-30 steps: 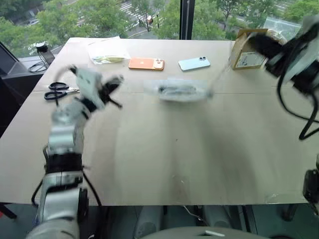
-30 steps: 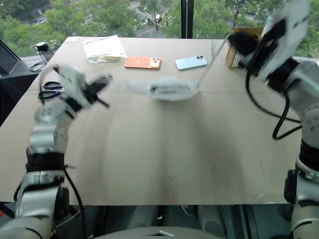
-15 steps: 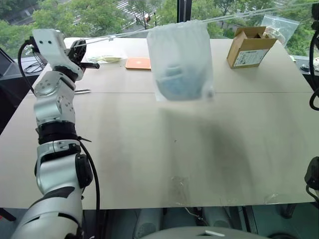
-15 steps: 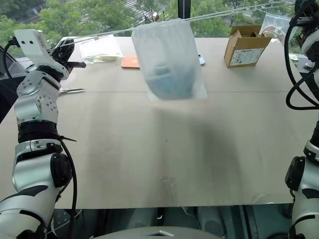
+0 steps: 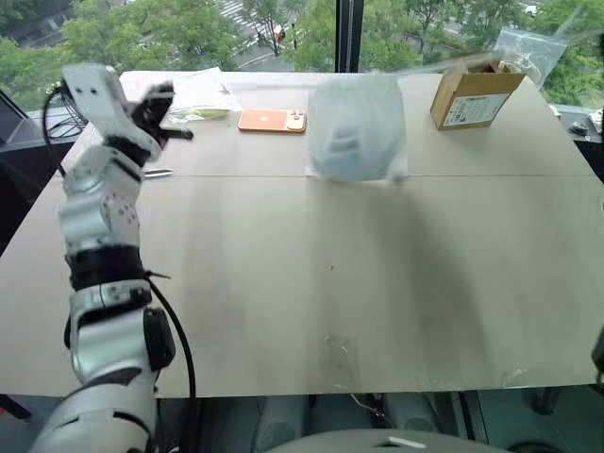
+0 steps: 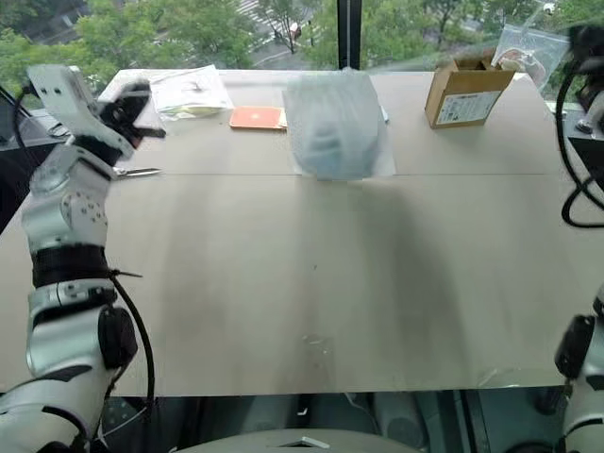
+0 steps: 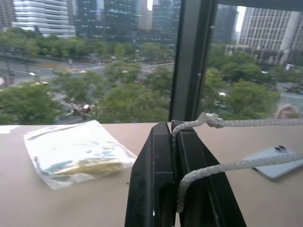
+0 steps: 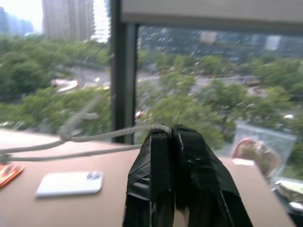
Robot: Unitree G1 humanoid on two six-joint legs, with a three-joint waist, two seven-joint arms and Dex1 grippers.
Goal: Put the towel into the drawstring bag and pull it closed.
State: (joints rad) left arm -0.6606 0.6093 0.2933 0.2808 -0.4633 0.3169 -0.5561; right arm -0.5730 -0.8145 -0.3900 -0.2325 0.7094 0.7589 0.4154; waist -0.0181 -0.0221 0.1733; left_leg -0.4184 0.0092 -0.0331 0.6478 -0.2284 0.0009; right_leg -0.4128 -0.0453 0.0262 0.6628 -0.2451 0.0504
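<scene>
Closing step in hand. The towel (image 5: 342,151) shows as a bluish lump inside the drawstring bag (image 5: 357,127), which hangs from its cords over the far middle of the table (image 5: 311,283), just beside the orange phone (image 5: 273,120).

Your left gripper (image 7: 171,135) is pinched tight on a white cord (image 7: 222,165); the right gripper (image 8: 171,137) is likewise clamped on a cord end (image 8: 94,137). Both are held out wide of the bag.

Judgement: the mouth looks mostly cinched. Your next move calls for lowering the bag onto the table, then letting go.

Hard to make out: the bag's mouth is blurred, so you cannot confirm it is fully drawn. The cords barely show in the head views. The blue phone (image 7: 274,163) lies largely behind the bag.
</scene>
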